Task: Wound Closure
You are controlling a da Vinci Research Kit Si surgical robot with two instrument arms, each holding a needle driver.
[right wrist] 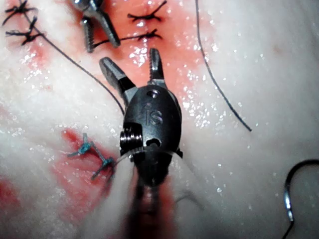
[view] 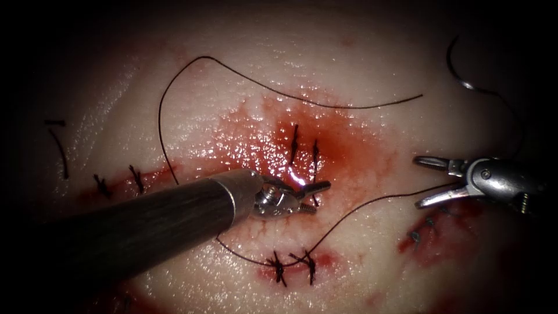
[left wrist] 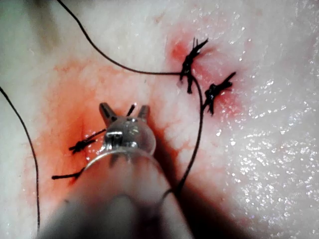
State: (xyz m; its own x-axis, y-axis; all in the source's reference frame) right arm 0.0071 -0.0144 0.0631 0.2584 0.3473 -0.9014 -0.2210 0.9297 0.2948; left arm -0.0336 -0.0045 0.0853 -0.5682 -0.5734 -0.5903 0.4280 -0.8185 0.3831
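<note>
My left tool [view: 321, 197] comes in from the lower left, its jaws open and empty over two dark stitches [view: 305, 152] on the central cut, where red fluid [view: 340, 142] pools. In the left wrist view its jaws [left wrist: 124, 108] straddle a short stitch tail without closing on it. My right tool [view: 418, 182] hovers at the right with open jaws, holding nothing. The thread [view: 360, 208] runs from a lower stitch pair [view: 293, 264] up toward its lower jaw. The curved needle [view: 455, 65] lies free on the tissue at the upper right; it shows also in the right wrist view [right wrist: 288, 196].
A long slack thread loop [view: 174, 87] arcs over the tissue's upper left and ends in a free tail [view: 419, 96]. Older dark stitches [view: 119, 183] sit at the left, blue stitches [view: 422, 228] under the right tool. The left tool's jaws [right wrist: 102, 44] lie just ahead of the right tool's [right wrist: 129, 57].
</note>
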